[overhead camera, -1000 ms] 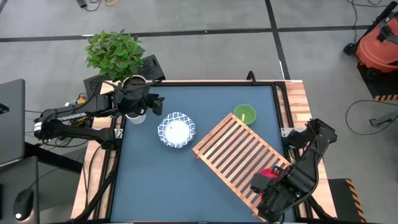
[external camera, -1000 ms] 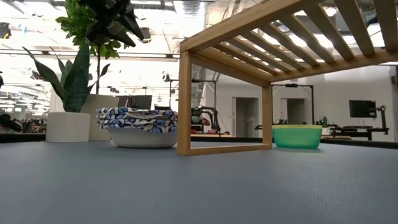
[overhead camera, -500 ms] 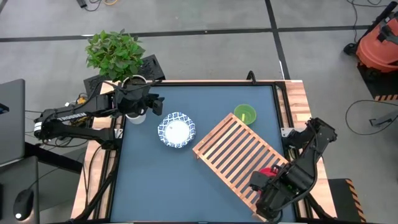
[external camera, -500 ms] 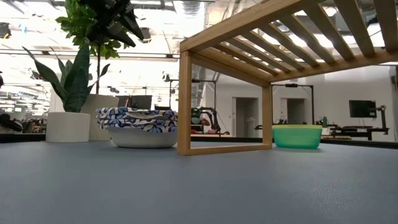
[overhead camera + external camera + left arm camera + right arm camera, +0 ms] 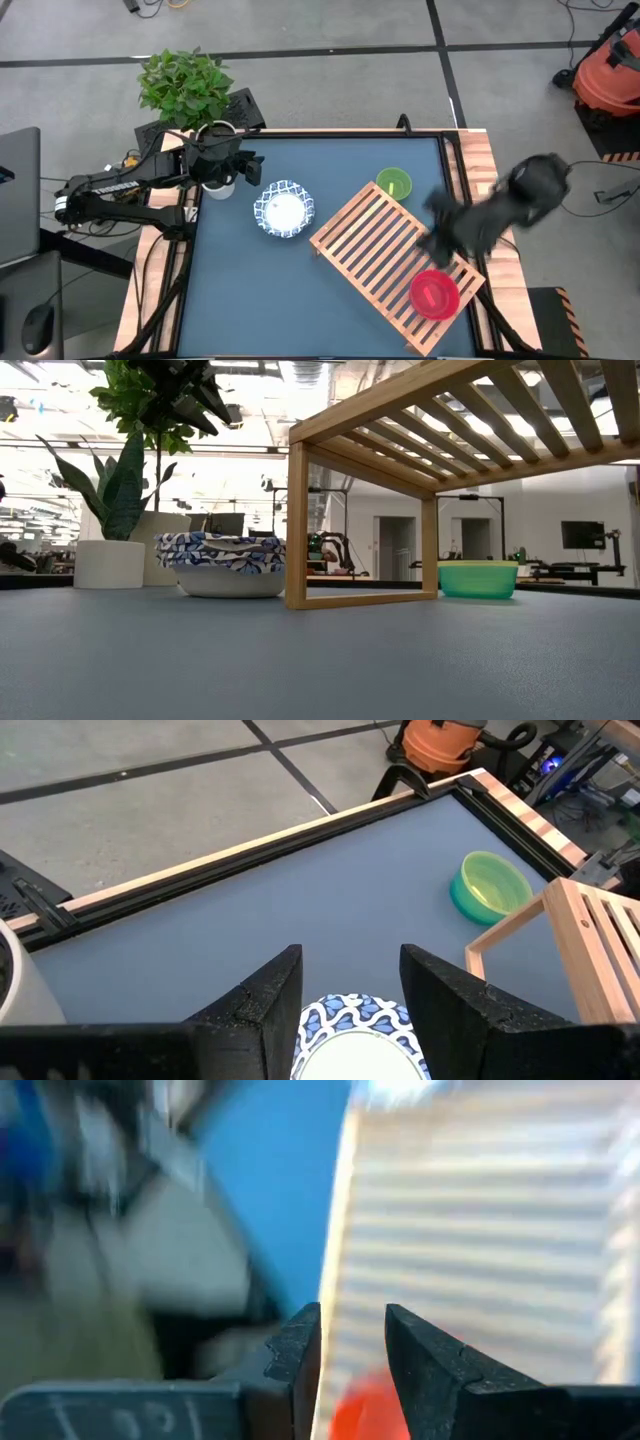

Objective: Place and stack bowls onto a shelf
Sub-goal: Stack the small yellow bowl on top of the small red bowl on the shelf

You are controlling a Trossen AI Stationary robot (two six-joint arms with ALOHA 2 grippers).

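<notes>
A red bowl (image 5: pixel 434 295) sits on the near right end of the light-wood slatted shelf (image 5: pixel 375 250). It also shows in the right wrist view (image 5: pixel 365 1405). My right gripper (image 5: pixel 437 238) is open and empty over the shelf, just beyond the red bowl, and its arm is blurred. A white bowl with a blue patterned rim (image 5: pixel 283 210) and a green bowl (image 5: pixel 393 183) rest on the blue tabletop. My left gripper (image 5: pixel 350 995) is open and empty at the far left, high above the table, beyond and to the left of the white bowl.
A pale plant pot (image 5: pixel 215 165) with a leafy plant stands at the table's far left corner, beside my left arm. In the low view the shelf (image 5: pixel 440 420) stands on its legs between the white bowl (image 5: pixel 220 565) and the green bowl (image 5: pixel 478 578).
My right arm has swung fast from the shelf's near right corner toward the table's far edge. The red bowl, which was under the gripper, now lies alone on the shelf.
</notes>
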